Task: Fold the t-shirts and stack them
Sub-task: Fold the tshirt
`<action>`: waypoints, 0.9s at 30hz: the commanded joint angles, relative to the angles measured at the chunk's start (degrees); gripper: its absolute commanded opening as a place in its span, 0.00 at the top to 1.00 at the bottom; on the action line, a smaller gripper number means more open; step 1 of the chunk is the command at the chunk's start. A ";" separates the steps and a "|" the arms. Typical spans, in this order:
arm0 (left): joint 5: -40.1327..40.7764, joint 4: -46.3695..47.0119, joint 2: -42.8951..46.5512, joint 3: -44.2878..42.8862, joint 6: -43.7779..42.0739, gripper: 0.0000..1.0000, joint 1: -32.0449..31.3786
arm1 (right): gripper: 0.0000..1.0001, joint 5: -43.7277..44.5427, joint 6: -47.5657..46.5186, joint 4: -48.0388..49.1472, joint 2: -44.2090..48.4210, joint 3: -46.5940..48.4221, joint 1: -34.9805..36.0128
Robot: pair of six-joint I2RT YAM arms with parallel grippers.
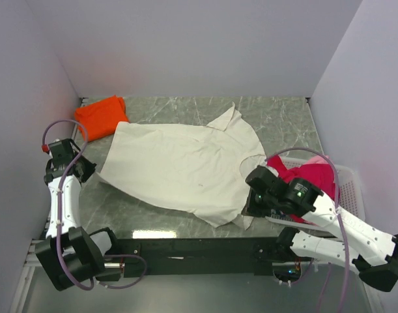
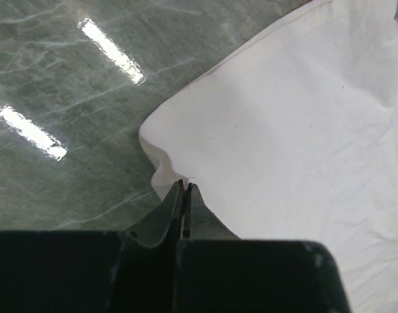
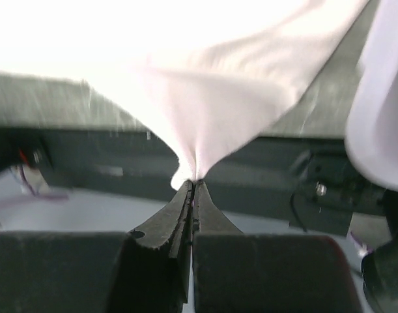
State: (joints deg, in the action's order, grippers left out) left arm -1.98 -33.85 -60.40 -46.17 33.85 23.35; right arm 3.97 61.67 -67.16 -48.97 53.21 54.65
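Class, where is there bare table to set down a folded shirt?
Bare table lies along the back wall, right of the orange shirt, and at the front left, between the cream shirt and the rail. The basket crowds the right.

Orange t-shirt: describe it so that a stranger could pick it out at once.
Start at the green marble table and go to its far left corner. The orange t-shirt lies there folded, just beyond the big cream t-shirt spread mid-table. It is the only bright orange thing; the red cloth sits in the basket at right.
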 commanded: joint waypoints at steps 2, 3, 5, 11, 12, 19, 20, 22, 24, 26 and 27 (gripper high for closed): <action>-4.34 5.89 -5.58 -1.28 -1.76 0.99 0.29 | 1.00 -0.89 -11.81 6.76 -4.28 1.10 -8.76; -5.05 6.33 -6.56 -2.16 -2.29 0.99 0.29 | 1.00 -0.80 -13.05 7.30 -6.73 2.06 -9.91; -6.63 6.77 -9.54 -3.13 -2.82 0.99 0.29 | 1.00 -1.07 -15.95 8.79 -9.03 2.86 -13.16; -8.30 8.09 -15.79 -7.70 -4.14 0.99 0.29 | 1.00 -1.33 -20.97 11.43 -16.67 7.07 -20.89; -8.74 8.53 -16.32 -8.23 -4.14 0.99 0.20 | 1.00 -1.24 -21.41 11.43 -17.29 7.78 -21.60; -11.03 9.67 -22.47 -13.06 -4.40 0.99 0.29 | 1.00 -1.15 -25.89 12.75 -23.62 12.96 -27.40; -11.38 9.85 -24.05 -14.20 -4.58 0.99 0.20 | 1.00 -1.07 -26.42 12.84 -25.37 14.28 -27.84; -12.08 9.85 -26.33 -15.35 -4.84 0.99 0.20 | 1.00 -0.72 -27.56 12.84 -27.22 15.86 -28.90; -13.22 10.03 -27.83 -17.19 -5.02 0.99 0.20 | 1.00 -0.19 -28.27 12.75 -29.95 18.32 -29.86; -14.28 10.20 -30.29 -18.77 -5.19 0.99 0.20 | 1.00 0.34 -29.23 12.40 -32.40 20.69 -30.57; -15.50 10.20 -31.17 -19.39 -5.28 0.99 0.20 | 1.00 0.51 -29.50 12.23 -33.29 21.49 -30.92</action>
State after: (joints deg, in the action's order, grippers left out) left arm -14.15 -26.02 -90.02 -61.73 30.46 23.33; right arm 2.57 34.96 -56.01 -80.36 70.30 24.99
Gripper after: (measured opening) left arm 0.018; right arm 0.009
